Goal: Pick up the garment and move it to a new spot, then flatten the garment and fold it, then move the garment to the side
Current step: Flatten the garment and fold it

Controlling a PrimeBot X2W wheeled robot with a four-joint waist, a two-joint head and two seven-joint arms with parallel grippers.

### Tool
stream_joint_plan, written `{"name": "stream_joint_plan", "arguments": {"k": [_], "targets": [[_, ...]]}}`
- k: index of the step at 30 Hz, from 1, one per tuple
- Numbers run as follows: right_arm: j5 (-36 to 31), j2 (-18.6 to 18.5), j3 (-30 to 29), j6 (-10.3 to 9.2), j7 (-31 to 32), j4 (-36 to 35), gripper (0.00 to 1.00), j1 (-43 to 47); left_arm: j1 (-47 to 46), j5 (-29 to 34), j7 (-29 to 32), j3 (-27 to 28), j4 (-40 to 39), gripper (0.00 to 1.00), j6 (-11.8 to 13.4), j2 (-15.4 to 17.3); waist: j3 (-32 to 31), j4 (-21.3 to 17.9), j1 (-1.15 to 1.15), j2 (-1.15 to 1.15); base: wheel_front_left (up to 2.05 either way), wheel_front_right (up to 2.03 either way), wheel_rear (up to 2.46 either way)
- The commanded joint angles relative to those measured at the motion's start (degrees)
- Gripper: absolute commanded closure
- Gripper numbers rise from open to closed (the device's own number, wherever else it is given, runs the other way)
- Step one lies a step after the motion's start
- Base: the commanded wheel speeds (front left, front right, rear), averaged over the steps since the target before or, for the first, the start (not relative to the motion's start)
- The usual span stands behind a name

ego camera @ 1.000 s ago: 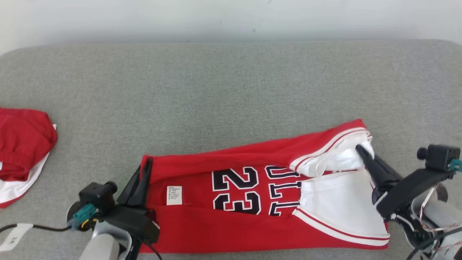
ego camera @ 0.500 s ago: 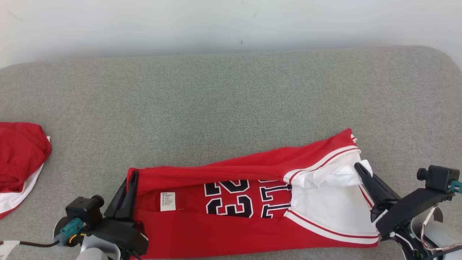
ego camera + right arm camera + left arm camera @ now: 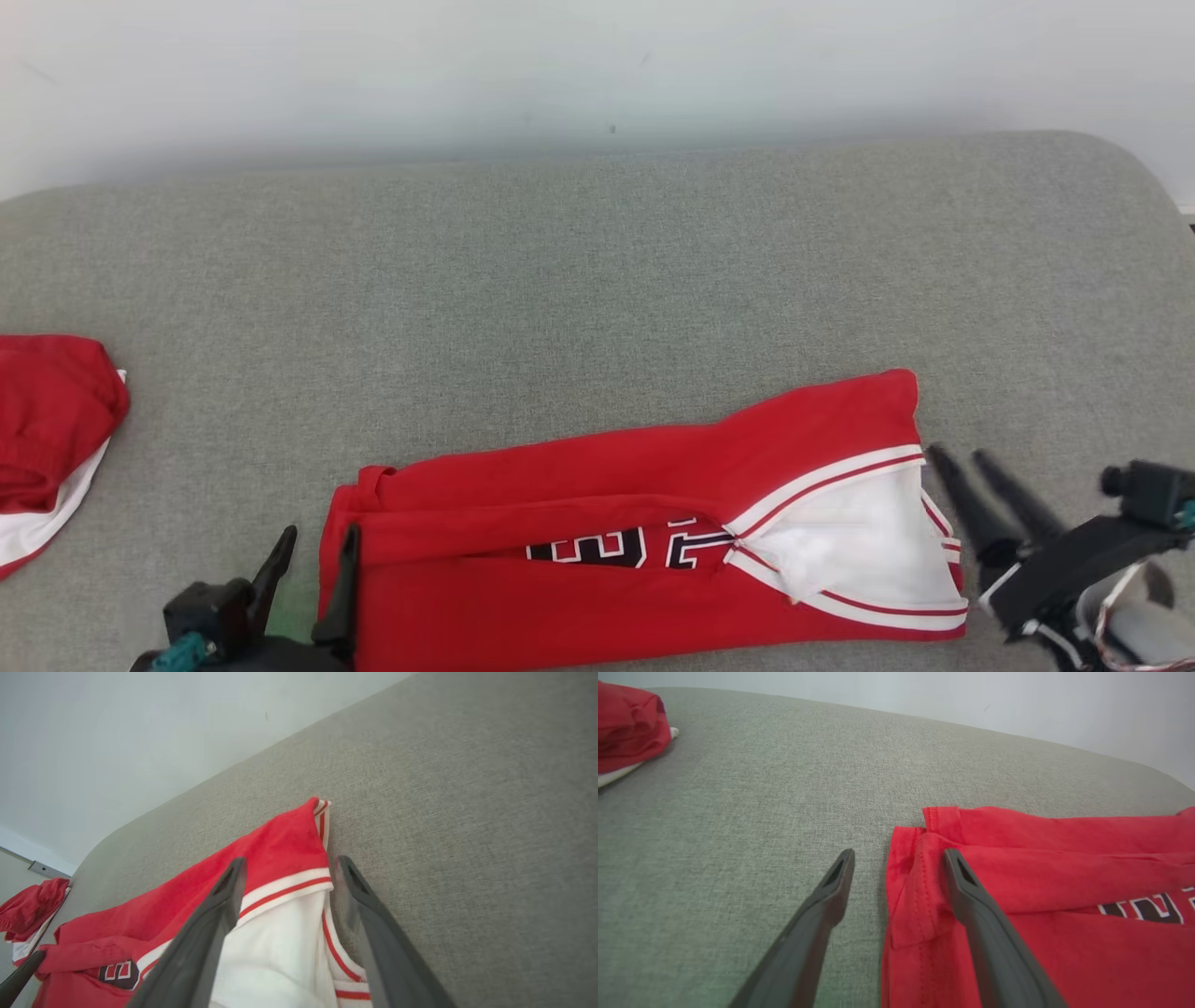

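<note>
The garment is a red jersey with white and red trim. It lies folded lengthwise near the front of the grey cushion, its dark numbers mostly covered by the folded-over flap. My left gripper is open at the jersey's left end; in the left wrist view one finger lies over the red hem and the other rests on bare cushion. My right gripper is open just off the white-lined right end. In the right wrist view its fingers straddle the striped corner without pinching it.
A second red and white cloth lies bunched at the cushion's far left edge, also seen as cloth in the left wrist view. A pale wall runs behind the cushion. Bare grey cushion stretches behind the jersey.
Both grippers have let go of the jersey and opened. The far flap they held now lies folded over the numbers. The head camera has shifted.
</note>
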Motion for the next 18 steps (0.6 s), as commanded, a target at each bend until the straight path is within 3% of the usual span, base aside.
{"name": "stream_joint_plan", "arguments": {"k": [1, 6, 12, 18], "targets": [[-2.07, 0.58, -3.21, -0.01, -0.24, 0.83, 0.00, 1.06, 2.04, 1.46, -0.06, 1.17, -1.16, 0.00, 0.90, -0.56, 0.01, 0.10, 0.00, 0.00, 0.00, 0.00, 0.00], [-10.81, 3.49, -12.54, -0.01, -0.14, 2.56, 0.00, 3.65, 5.06, 4.74, -0.07, 3.65, -6.26, 0.00, 3.47, -2.18, -0.50, 0.92, 0.00, 0.00, 0.00, 0.00, 0.00], [-19.14, 8.13, -17.81, -0.01, -0.15, 5.01, 0.00, 5.73, 7.14, 6.77, -0.07, 4.57, -9.69, 0.00, 6.28, -2.94, -1.69, 2.20, 0.00, 0.00, 0.00, 0.00, 0.00], [-24.41, 12.02, -19.69, -0.01, -0.15, 8.74, 0.00, 6.36, 7.83, 6.73, -0.07, 3.58, -11.01, 0.00, 6.94, -3.06, -2.22, 3.32, 0.00, 0.00, 0.00, 0.00, 0.00]]}}
